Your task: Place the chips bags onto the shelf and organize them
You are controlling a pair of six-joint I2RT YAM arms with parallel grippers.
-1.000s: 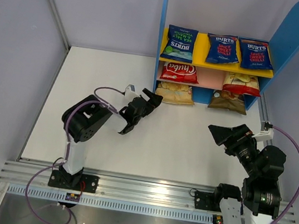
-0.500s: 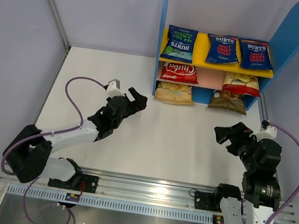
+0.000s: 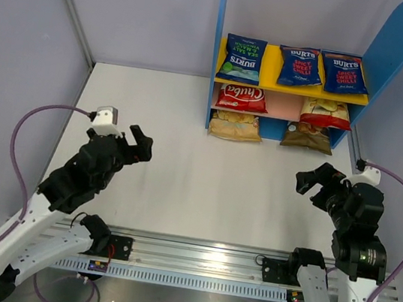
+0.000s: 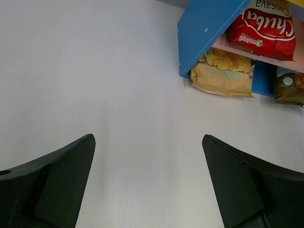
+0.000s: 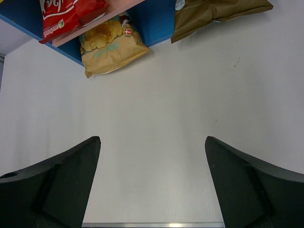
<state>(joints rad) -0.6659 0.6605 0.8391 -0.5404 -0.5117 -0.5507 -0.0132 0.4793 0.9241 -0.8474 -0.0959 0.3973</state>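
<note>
White bench (image 3: 218, 191): carries the small wooden shelf with blue sides (image 3: 217, 47) at its far edge, well ahead of both sets of jaws. It sits ahead and to the right of the left jaws, ahead and a little left of the right jaws.

Stocking looks done. Seven bags counted, all on the shelf.
- Yellow upper board (image 3: 271, 72): three dark blue glossy Burts bags (image 3: 301, 66) in a row.
- Pink middle board (image 3: 284, 107): red Chuba bag (image 3: 242, 96) at left, red-and-white bag (image 3: 326, 113) at right.
- Blue base (image 3: 271, 129): tan-gold bag (image 3: 235, 127) and olive-brown bag (image 3: 306, 138), both poking out past the front.

No bag seen off the shelf in any view. Judged remaining: at most nudging the two lowest bags further in.

Left arm (image 3: 80, 178): reaches up from the near-left corner, wrist aimed toward the shelf. Right arm (image 3: 354, 219): tucked close over its base, likewise facing the shelf. Left jaws spread wide, nothing between them; right jaws the same. Only bare bench shows between each pair.
</note>
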